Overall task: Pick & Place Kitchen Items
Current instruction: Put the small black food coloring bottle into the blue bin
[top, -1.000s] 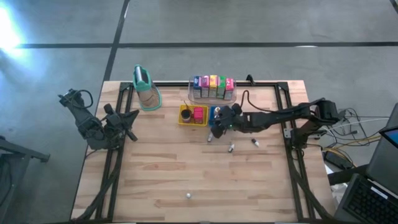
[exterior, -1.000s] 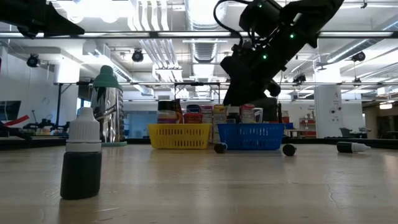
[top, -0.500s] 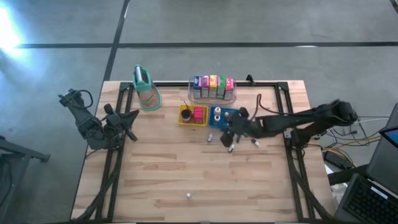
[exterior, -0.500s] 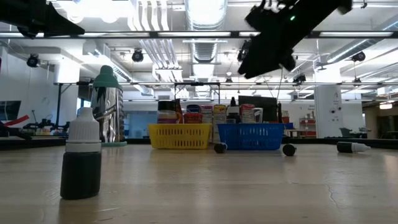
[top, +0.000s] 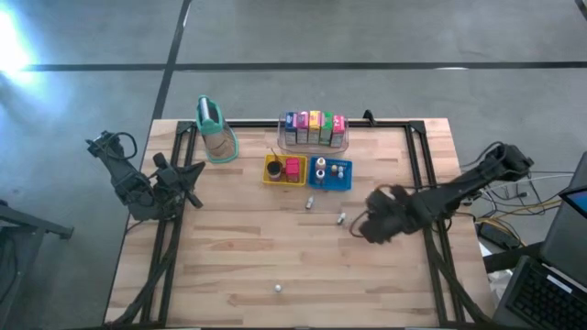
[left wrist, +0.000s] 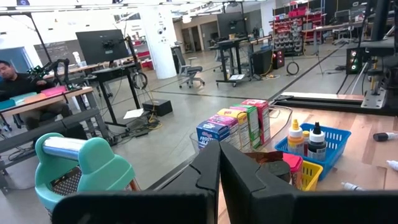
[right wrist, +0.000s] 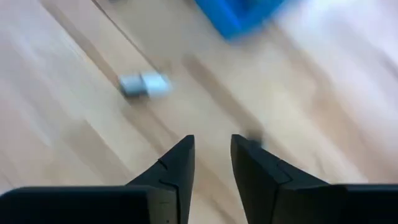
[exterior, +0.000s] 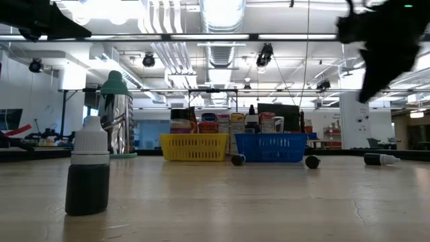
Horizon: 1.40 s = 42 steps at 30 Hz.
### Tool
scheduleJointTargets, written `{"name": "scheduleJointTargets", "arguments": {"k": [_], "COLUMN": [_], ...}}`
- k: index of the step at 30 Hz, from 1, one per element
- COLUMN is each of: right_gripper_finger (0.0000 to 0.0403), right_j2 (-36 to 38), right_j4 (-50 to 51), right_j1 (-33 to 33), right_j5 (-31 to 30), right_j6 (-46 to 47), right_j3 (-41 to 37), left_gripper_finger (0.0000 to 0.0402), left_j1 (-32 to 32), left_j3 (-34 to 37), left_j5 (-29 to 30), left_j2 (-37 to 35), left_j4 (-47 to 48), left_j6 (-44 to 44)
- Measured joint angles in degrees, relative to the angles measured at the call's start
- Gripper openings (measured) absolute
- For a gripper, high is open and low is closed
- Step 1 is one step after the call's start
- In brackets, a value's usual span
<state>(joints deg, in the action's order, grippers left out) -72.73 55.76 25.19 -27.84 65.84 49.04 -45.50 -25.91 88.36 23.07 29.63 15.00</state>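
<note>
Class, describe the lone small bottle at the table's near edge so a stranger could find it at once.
Start at the wooden table and move away from the baskets to its opposite edge. There one small bottle stands upright, dark-bodied with a white cap, apart from the others.

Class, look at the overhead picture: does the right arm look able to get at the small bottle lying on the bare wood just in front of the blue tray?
Probably yes. The right gripper hangs over open wood beside the small bottle, empty-jawed, with nothing between them. The blue tray stands clear of that path.

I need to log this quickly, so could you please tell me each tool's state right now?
Left tool: closed, holding nothing, parked at the table's left edge.
Right tool: partly open, empty, above the table.
</note>
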Motion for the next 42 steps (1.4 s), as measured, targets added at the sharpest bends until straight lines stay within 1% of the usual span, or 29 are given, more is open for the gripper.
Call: {"name": "scheduleJointTargets", "arguments": {"k": [2, 5, 10, 14, 17, 23, 28, 30, 32, 36, 38, 40, 42], "right_gripper_finger": [0.0100, 0.0110, 0.0132, 0.0144, 0.0148, 0.0135, 0.0119, 0.0114, 0.0110, 0.0102, 0.0098, 0.0094, 0.0090], "right_j2": [-0.08, -0.08, -0.10, -0.11, -0.15, -0.13, -0.15, -0.13, -0.15, -0.15, -0.24, -1.04, -2.19], "right_j4": [4.76, 5.34, 5.38, 5.34, 5.29, 5.29, 4.52, 2.60, -0.13, -6.86, -10.21, -13.85, -16.84], "right_j1": [2.79, 6.34, 10.24, 11.95, 12.82, 14.68, 17.50, 18.85, 20.48, 24.00, 25.66, 26.75, 27.11], "right_j5": [1.55, 2.69, 5.66, 5.80, 6.04, 12.18, 13.19, 12.73, 10.72, 5.46, 1.87, -1.57, -3.43], "right_j6": [6.79, 11.97, 16.64, 19.42, 19.75, 23.02, 27.34, 28.45, 28.69, 28.85, 28.92, 27.31, 25.29], "right_j3": [-0.51, -1.43, -3.16, -4.34, -4.71, -5.27, -5.47, -5.47, -5.48, -5.47, -5.47, -5.47, -5.47], "left_gripper_finger": [0.0014, 0.0014, 0.0014, 0.0014, 0.0014, 0.0014, 0.0014, 0.0014, 0.0014, 0.0014, 0.0014, 0.0014, 0.0014], "left_j1": [0.00, 0.00, 0.00, 0.00, 0.00, 0.00, -0.01, 0.00, -0.01, 0.00, 0.00, 0.00, -0.02], "left_j3": [0.00, 0.00, 0.00, 0.00, 0.00, 0.00, 0.00, 0.00, 0.00, 0.00, 0.00, 0.00, 0.00], "left_j5": [0.01, 0.02, 0.02, 0.01, 0.01, 0.01, 0.00, 0.00, 0.01, 0.01, 0.02, 0.00, 0.01], "left_j2": [0.00, 0.00, 0.00, 0.00, 0.00, 0.00, 0.00, 0.00, 0.00, 0.00, 0.00, 0.00, 0.00], "left_j4": [0.00, 0.00, 0.00, 0.00, 0.00, 0.00, 0.00, 0.00, 0.00, 0.00, 0.00, -0.02, 0.00], "left_j6": [0.00, 0.00, 0.00, 0.00, 0.00, 0.00, 0.00, 0.00, 0.00, 0.00, 0.00, 0.00, 0.00]}}
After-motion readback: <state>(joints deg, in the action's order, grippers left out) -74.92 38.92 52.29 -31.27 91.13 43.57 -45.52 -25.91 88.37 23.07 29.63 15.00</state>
